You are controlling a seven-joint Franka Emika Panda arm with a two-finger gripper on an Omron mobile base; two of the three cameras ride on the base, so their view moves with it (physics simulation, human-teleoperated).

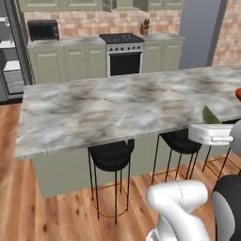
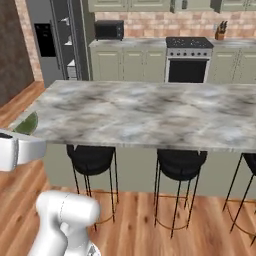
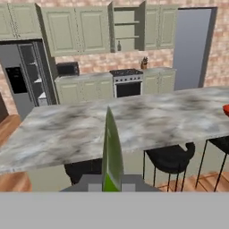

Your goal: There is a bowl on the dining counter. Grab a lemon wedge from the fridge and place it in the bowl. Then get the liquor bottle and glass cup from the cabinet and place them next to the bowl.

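Currently the gripper (image 3: 112, 184) is clamped on the lemon wedge (image 3: 111, 150), short of the counter (image 1: 117, 106); the bowl (image 3: 226, 109) sits far right, so an early release would miss it.

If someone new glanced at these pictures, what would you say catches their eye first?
The long dining counter with its veined marble top spans every view, black stools tucked beneath it. Close in the hand view, the yellowish-green lemon wedge stands pinched in the gripper. Behind, the fridge door and a wall cabinet stand open, and the red bowl peeks in at the counter's right edge.
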